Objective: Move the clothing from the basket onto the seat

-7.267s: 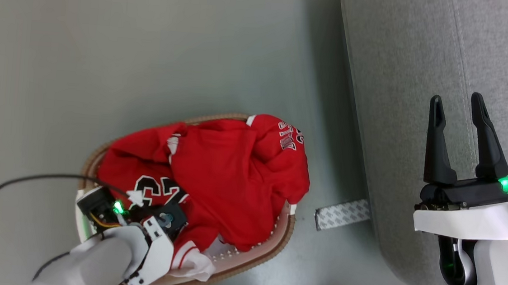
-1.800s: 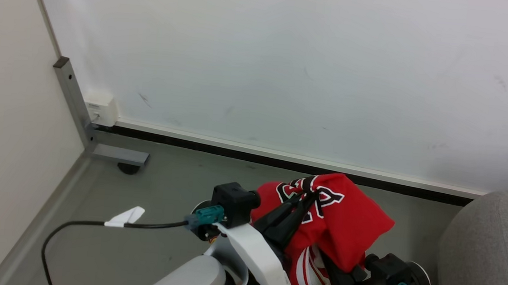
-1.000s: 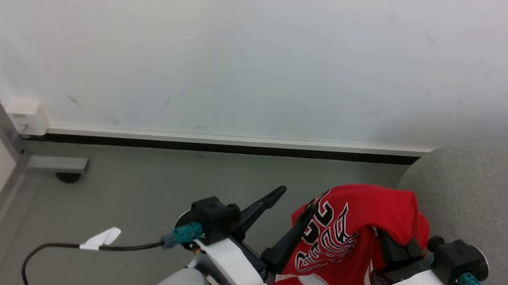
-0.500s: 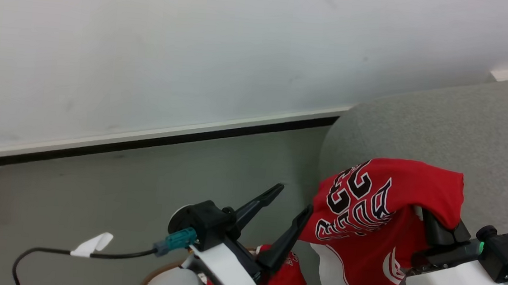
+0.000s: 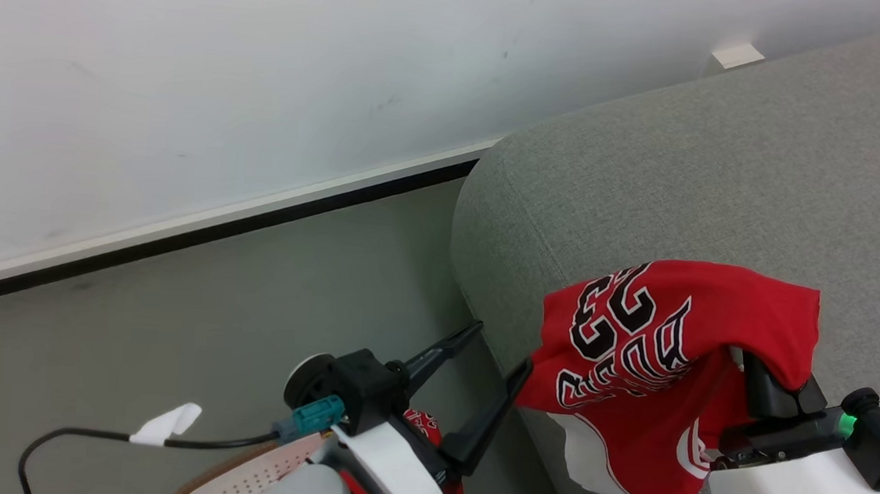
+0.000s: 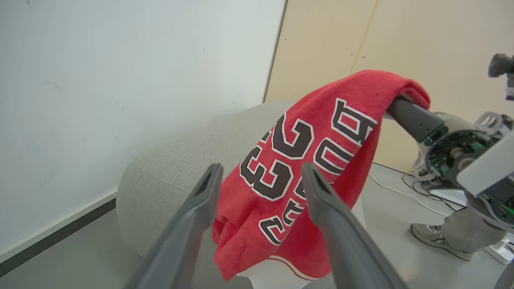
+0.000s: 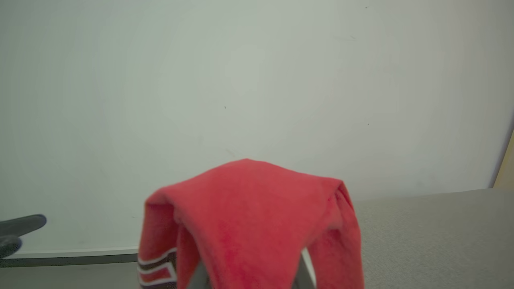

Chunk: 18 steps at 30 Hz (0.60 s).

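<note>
Red garment (image 5: pixel 675 352) was seen lifted clear of the basket (image 5: pixel 249 479) and carried at the right gripper (image 5: pixel 768 389), lower right of the head view. The right fingers were pressed together with their tips buried under the cloth. That was judged a pinch on a fold, though the contact itself was hidden. In the right wrist view the cloth was draped over the fingers at bottom centre.

The garment was hung in front of the seat (image 5: pixel 690 157), over its rounded near edge, with lettering and white trim facing the camera. It was not laid down. Whether the lower hem touched the upholstery could not be told.

Left gripper (image 5: pixel 501 348) was found at bottom centre of the head view. Its fingers were spread wide and nothing was held between them. It was pointed toward the garment, and in the left wrist view the garment was seen just beyond the fingers.

The basket was caught at the lower left edge, on the floor (image 5: pixel 208 299) beside the seat. A second red garment (image 5: pixel 426 425) was seen at its rim, mostly hidden by the left arm.

Progress was judged as under halfway. One garment had been taken out but not released, and one was left in the basket. A set-down on the seat, a release and a second fetch were judged outstanding.
</note>
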{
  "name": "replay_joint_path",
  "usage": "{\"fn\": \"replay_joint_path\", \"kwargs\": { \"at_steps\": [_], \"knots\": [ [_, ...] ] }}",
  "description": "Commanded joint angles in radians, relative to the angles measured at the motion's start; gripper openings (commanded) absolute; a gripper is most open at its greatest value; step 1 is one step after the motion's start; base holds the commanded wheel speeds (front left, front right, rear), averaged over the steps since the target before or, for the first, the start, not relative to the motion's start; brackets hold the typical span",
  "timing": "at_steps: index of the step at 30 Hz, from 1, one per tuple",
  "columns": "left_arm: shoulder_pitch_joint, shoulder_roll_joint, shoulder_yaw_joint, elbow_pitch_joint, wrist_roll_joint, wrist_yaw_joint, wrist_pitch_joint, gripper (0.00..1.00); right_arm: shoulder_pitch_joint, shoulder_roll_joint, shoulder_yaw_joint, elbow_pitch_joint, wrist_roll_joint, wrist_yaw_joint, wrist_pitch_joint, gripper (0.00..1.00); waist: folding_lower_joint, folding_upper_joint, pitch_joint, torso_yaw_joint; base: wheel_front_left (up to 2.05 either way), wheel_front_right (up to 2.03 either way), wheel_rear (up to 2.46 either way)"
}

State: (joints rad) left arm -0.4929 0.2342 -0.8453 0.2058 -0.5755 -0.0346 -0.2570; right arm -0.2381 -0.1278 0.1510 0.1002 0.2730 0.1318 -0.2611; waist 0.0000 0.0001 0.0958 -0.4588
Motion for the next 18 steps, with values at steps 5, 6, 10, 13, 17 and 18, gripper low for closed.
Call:
{"fn": "replay_joint_path", "kwargs": {
  "at_steps": [5, 6, 10, 13, 17, 18],
  "knots": [
    [-0.011, -0.001, -0.002, 0.012, 0.008, -0.006, -0.005, 1.0, 0.006, 0.0, -0.01, -0.011, 0.004, -0.002, -0.004, 0.0, 0.0, -0.0001, 0.013, -0.01, 0.0, 0.0, 0.0],
    [-0.012, -0.001, -0.004, 0.014, 0.008, -0.006, -0.005, 1.0, 0.005, 0.0, -0.012, -0.011, 0.003, -0.002, -0.004, 0.0, 0.0, -0.0001, 0.014, -0.009, 0.0, 0.0, 0.0],
    [-0.018, 0.0, -0.008, 0.021, 0.006, -0.005, 0.004, 1.0, -0.015, -0.004, -0.015, -0.016, -0.005, -0.002, -0.004, 0.0, 0.0, -0.0001, 0.025, 0.001, 0.0, 0.0, 0.0],
    [-0.03, 0.008, -0.009, 0.017, 0.01, -0.004, 0.014, 1.0, -0.065, -0.017, -0.021, -0.024, 0.001, -0.002, -0.004, 0.0, 0.0, -0.0001, 0.05, 0.011, 0.0, 0.0, 0.0],
    [-0.045, 0.022, -0.01, 0.004, 0.012, -0.004, 0.03, 1.0, -0.16, -0.039, -0.049, -0.006, 0.024, -0.002, -0.004, 0.0, 0.0, -0.0001, 0.101, 0.032, 0.0, 0.0, 0.0],
    [-0.052, 0.023, -0.012, -0.003, 0.014, -0.006, 0.035, 1.0, -0.188, -0.053, -0.057, 0.0, 0.024, -0.002, -0.001, 0.0, 0.0, -0.0001, 0.119, 0.041, 0.0, 0.0, 0.0]
  ]
}}
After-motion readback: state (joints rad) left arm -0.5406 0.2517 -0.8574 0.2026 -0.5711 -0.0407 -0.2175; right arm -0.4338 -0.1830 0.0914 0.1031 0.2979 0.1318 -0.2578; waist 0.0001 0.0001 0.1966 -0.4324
